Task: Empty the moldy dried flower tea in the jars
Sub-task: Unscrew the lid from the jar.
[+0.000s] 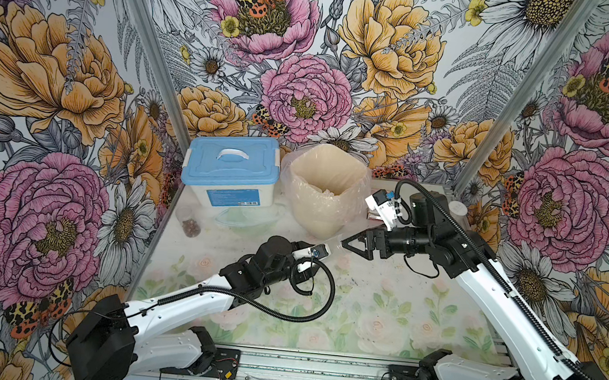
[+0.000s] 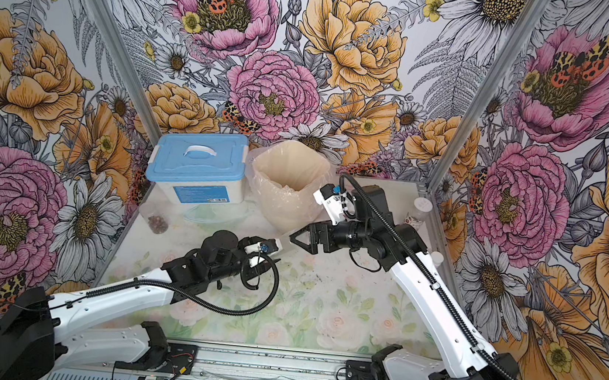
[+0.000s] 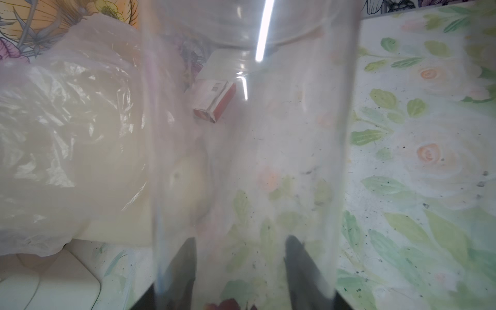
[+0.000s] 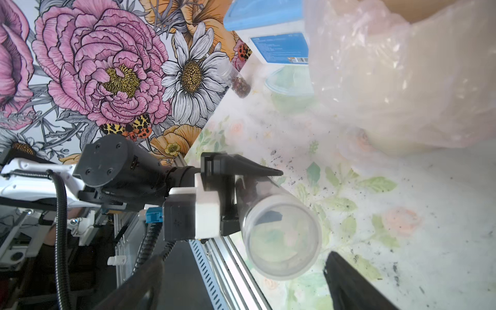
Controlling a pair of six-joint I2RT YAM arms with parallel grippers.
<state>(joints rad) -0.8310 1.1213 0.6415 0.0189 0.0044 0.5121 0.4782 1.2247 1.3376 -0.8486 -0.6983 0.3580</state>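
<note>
floral wallpaper [image 1: 305,94] walls in a rose-printed surface [image 1: 379,303]. in both top views the left gripper [image 1: 323,250] is closed on a clear jar [image 1: 332,248], held level above the surface just in front of the bag-lined bin [image 1: 315,215]. the right gripper [image 1: 347,241] sits just beside the jar's free end with nothing in it. a second jar [image 1: 185,212] with dried flower tea [image 1: 191,228] in its bottom stands by the left wall, near the blue-lidded storage box [image 1: 232,168], whose blue label and barcode are too small to read. a white-lidded jar [image 2: 421,207] stands at the far right edge, its print unreadable too. in the left wrist view the held jar fills the frame, the fingers [image 3: 185,268] showing through its wall and a few dark red buds lying at the gripper end. beyond it lies a small red-and-white carton [image 3: 214,100] with no legible writing. in the right wrist view the right gripper's fingers [image 4: 349,284] stand wide apart, off the jar. whether the jar's near end is open or capped i cannot tell. to do this well, i would carry the jar over the bin's mouth before tipping. then tilt the free end well down so the buds slide the whole length, with the right gripper clear of the fall.
</note>
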